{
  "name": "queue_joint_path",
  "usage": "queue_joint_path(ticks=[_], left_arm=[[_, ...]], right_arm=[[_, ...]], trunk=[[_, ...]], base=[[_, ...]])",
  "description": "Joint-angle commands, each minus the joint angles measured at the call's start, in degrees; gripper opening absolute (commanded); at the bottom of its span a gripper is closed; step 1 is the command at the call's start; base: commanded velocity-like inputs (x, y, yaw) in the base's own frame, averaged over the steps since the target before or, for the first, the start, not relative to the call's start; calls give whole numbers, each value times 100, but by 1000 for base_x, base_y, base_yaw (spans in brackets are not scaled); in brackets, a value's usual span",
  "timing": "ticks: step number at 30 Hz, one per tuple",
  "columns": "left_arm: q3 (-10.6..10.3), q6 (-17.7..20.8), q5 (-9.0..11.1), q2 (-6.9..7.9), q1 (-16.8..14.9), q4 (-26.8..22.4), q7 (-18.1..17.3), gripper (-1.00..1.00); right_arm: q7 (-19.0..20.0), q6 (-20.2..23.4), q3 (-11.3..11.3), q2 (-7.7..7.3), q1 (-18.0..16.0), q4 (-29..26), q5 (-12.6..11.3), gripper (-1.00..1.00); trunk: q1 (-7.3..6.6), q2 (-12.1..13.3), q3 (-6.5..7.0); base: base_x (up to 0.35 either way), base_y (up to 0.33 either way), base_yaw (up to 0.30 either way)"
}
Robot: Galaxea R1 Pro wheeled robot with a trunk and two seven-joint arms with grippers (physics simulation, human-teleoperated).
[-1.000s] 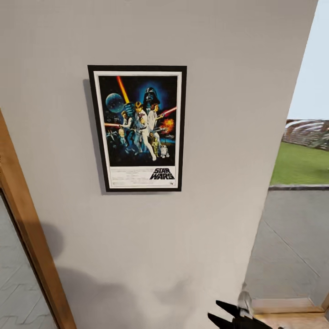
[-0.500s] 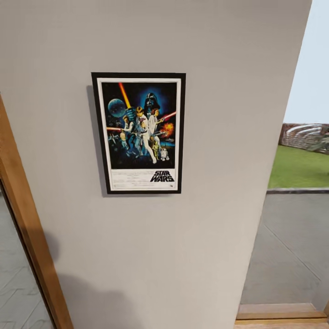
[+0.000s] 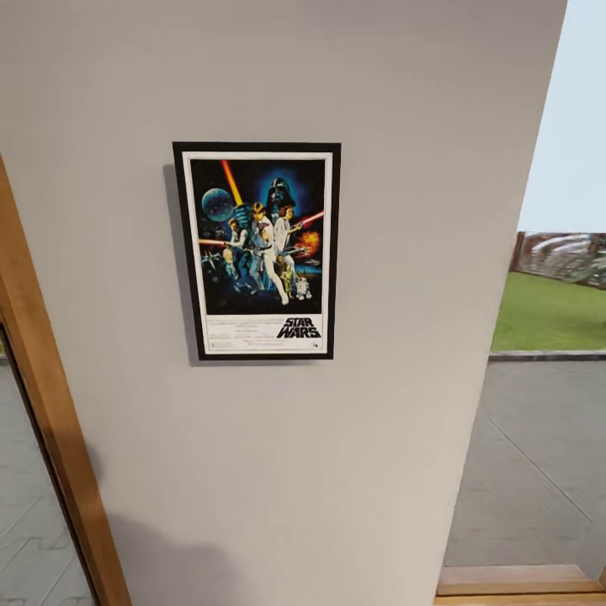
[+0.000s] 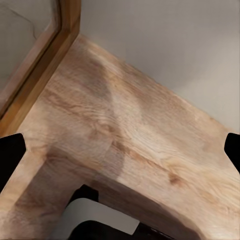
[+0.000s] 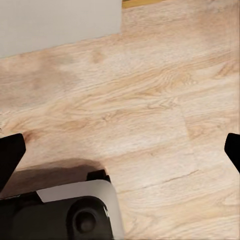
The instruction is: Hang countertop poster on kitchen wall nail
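Head view: poster [image 3: 257, 251] hangs flat on the wall [image 3: 379, 168]; both grippers [image 4: 120, 150] [image 5: 120, 150] wide open, empty, over floor [image 5: 150, 100].

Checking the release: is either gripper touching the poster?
Apart. The head view shows the poster hanging alone on the wall. Each wrist view shows open fingers, left and right, over wood floor.

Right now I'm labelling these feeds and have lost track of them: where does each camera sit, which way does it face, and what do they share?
Head: on the robot's head, facing the grey wall with the black-framed Star Wars poster.
Left wrist: on the left arm, looking down at the light wood plank floor; black fingers at the edges.
Right wrist: on the right arm, looking down at the floor; black fingers at the edges.
Both wrist views share floor and wall base.
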Motion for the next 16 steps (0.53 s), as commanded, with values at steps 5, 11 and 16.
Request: queue_joint_path(ticks=[5, 11, 16], left_arm=[[-46, -12, 49, 0, -1, -4, 196, 100], [-49, -15, 49, 0, 0, -4, 225, 100], [-50, -17, 49, 0, 0, -4, 232, 100]], right_arm=[[-18, -3, -48, 78, -2, 289, -40, 100], [-26, -5, -42, 87, -2, 378, -42, 100], [-29, -6, -44, 89, -2, 390, -43, 100]], trunk=[[2, -4, -1], [2, -4, -1], [2, -4, -1]], base=[[0, 0, 0], [0, 0, 0], [0, 0, 0]])
